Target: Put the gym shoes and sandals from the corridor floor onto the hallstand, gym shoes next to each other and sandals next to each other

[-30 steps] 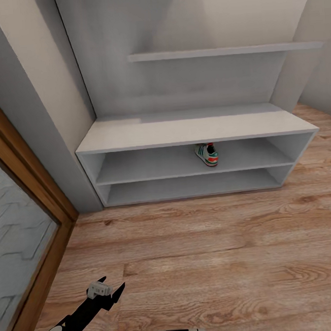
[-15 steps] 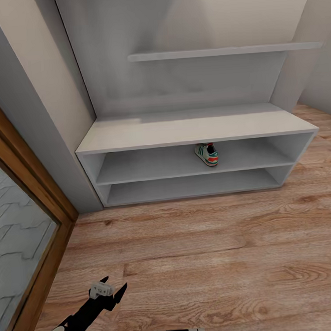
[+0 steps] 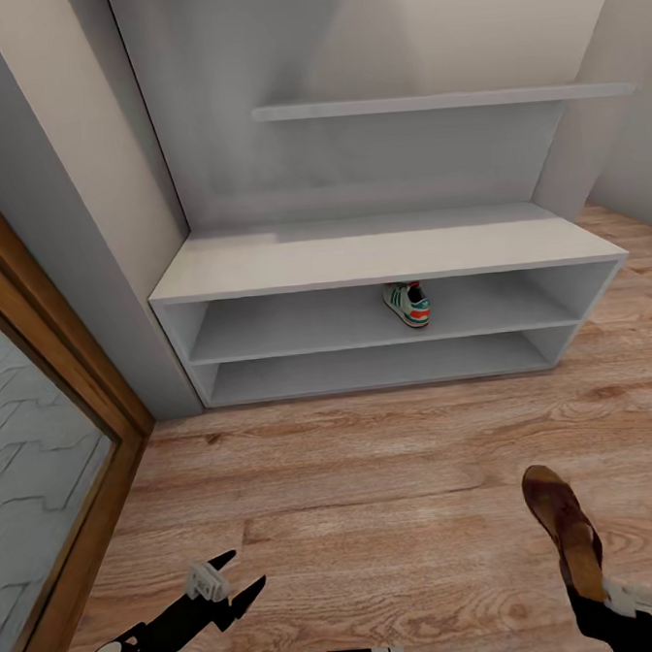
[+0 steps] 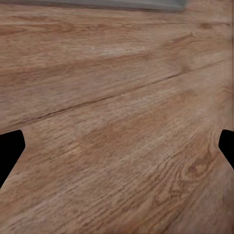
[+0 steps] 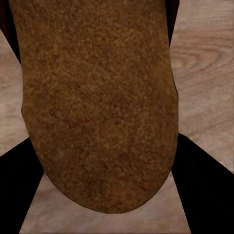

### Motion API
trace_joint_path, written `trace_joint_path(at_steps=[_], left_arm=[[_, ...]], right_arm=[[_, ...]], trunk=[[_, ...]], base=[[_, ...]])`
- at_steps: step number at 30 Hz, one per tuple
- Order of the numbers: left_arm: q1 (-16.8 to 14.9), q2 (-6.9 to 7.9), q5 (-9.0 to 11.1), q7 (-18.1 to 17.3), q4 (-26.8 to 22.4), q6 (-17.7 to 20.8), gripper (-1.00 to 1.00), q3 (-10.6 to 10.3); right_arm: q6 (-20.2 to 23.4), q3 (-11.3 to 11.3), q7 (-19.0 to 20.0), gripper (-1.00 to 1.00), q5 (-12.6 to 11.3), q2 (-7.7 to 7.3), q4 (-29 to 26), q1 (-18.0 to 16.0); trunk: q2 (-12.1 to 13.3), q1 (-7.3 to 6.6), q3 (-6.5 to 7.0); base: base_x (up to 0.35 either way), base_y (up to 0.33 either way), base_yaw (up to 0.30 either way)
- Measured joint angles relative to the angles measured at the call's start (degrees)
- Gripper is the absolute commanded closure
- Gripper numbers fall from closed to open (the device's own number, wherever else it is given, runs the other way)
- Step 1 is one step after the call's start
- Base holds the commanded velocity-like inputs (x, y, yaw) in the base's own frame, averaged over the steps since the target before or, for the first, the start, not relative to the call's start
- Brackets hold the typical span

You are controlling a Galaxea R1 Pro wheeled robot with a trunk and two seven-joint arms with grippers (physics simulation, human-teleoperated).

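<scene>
Sandal (image 3: 564, 528) is being held in the right gripper (image 3: 605, 593), jaws clamped on one end, the sole standing above the corridor floor (image 3: 377, 497) near the right of the head view; the right wrist view is showing its mottled footbed (image 5: 97, 102) between the dark fingers. One gym shoe (image 3: 407, 304) is sitting on the upper shelf of the hallstand (image 3: 379, 254), well apart. Judging progress: one of four placed, one in hand. Second gym shoe and second sandal are not being seen. Left gripper (image 3: 227, 586) is hovering over the floor, jaws spread wide, empty
</scene>
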Motion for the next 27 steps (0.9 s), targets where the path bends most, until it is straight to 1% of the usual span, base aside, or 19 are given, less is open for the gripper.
trace_joint_path(at_steps=[1, 2, 3, 4, 5, 6, 8, 9, 10, 11, 12, 14, 15, 19, 20, 22, 26, 27], left_arm=[[0.0, -0.02, -0.03, -0.02, 0.0, -0.01, -1.0, -0.04], [0.0, -0.05, -0.06, -0.09, -0.01, -0.02, -1.0, -0.11], [-0.01, -0.05, -0.08, -0.12, 0.0, -0.03, -1.0, -0.16], [0.0, -0.05, -0.09, -0.13, -0.01, -0.03, -1.0, -0.16], [0.0, 0.01, -0.1, -0.18, -0.01, -0.03, -1.0, -0.15], [-0.01, 0.04, -0.11, -0.22, 0.0, -0.04, -1.0, -0.09], [0.0, 0.12, -0.12, -0.28, -0.01, -0.03, -1.0, 0.05], [0.0, 0.2, -0.09, -0.35, -0.01, -0.03, -1.0, 0.17], [-0.01, 0.22, -0.09, -0.39, 0.0, -0.04, -1.0, 0.21], [0.0, 0.24, -0.06, -0.43, -0.01, -0.05, -1.0, 0.26], [0.0, 0.3, -0.03, -0.47, -0.01, -0.08, -1.0, 0.32], [0.0, 0.34, 0.01, -0.51, -0.01, -0.12, -1.0, 0.35], [0.0, 0.37, 0.04, -0.52, -0.01, -0.17, -1.0, 0.37], [0.01, 0.38, 0.08, -0.55, -0.02, -0.25, -1.0, 0.41], [0.01, 0.36, 0.09, -0.55, -0.02, -0.27, -1.0, 0.38], [0.01, 0.34, 0.1, -0.55, -0.02, -0.3, -1.0, 0.36], [0.01, 0.33, 0.11, -0.56, -0.03, -0.34, -1.0, 0.35], [0.01, 0.33, 0.11, -0.56, -0.02, -0.33, -1.0, 0.34]], right_arm=[[0.11, 1.64, -0.88, 1.0, 0.03, 0.79, -0.01, -0.44], [0.43, 4.83, -3.17, 1.0, 0.12, 2.67, -0.03, -1.62], [0.72, 7.07, -4.52, 1.0, 0.11, 3.96, 0.0, -2.44], [1.07, 8.22, -6.02, 1.0, 0.18, 5.13, 0.03, -3.29], [2.08, 10.88, -9.33, 1.0, 0.36, 7.36, 0.13, -5.1], [2.77, 12.88, -11.32, 1.0, 0.27, 8.83, 0.22, -6.2], [4.48, 16.19, -15.44, 1.0, 0.31, 11.07, 0.32, -8.13], [6.62, 19.62, -19.2, 1.0, 0.47, 13.0, 0.32, -9.83], [7.77, 21.66, -20.89, 1.0, 0.19, 14.26, 0.33, -10.75], [8.97, 23.34, -22.51, 1.0, 0.24, 15.08, 0.3, -11.54], [11.16, 26.85, -25.06, 1.0, 0.34, 16.54, 0.18, -13.01], [13.16, 29.36, -26.74, 1.0, 0.14, 17.97, 0.04, -14.62], [14.86, 31.29, -27.86, 1.0, 0.09, 18.81, -0.04, -16.21], [17.89, 33.36, -29.18, 1.0, 0.18, 18.82, -0.06, -19.98], [19.2, 33.88, -29.5, 1.0, 0.25, 18.82, 0.04, -21.73], [21.04, 34.34, -29.82, 1.0, 0.22, 18.82, 0.17, -24.22], [23.14, 34.6, -30.03, 1.0, -0.1, 18.82, 0.25, -27.02], [23.99, 34.69, -30.09, 1.0, -0.09, 18.82, 0.25, -28.18]], trunk=[[0.0, 0.0, 0.0], [0.0, 0.0, 0.0], [0.0, 0.0, 0.0], [0.0, 0.0, 0.0], [0.0, 0.0, 0.01], [0.0, 0.0, 0.0], [0.0, 0.0, 0.01], [0.0, 0.0, 0.01], [0.0, 0.0, 0.01], [0.0, 0.0, 0.01], [0.0, 0.0, 0.01], [0.0, 0.0, 0.01], [0.0, 0.0, 0.01], [0.0, 0.0, 0.01], [0.0, 0.0, 0.01], [0.0, 0.0, 0.01], [0.0, 0.0, 0.01], [0.0, -0.01, 0.01]], base=[[0.0, 0.0, 0.0], [0.0, 0.0, 0.0], [0.0, 0.0, 0.0], [0.0, 0.0, 0.0], [0.0, 0.0, 0.0], [0.0, 0.0, 0.0], [0.0, 0.0, 0.0], [0.0, 0.0, 0.0], [0.0, 0.0, 0.0], [0.0, 0.0, 0.0], [0.0, 0.0, 0.0], [0.0, 0.0, 0.0], [0.0, 0.0, 0.0], [0.0, 0.0, 0.0], [0.0, 0.0, 0.0], [0.0, 0.0, 0.0], [0.0, 0.0, 0.0], [0.0, 0.0, 0.0]])
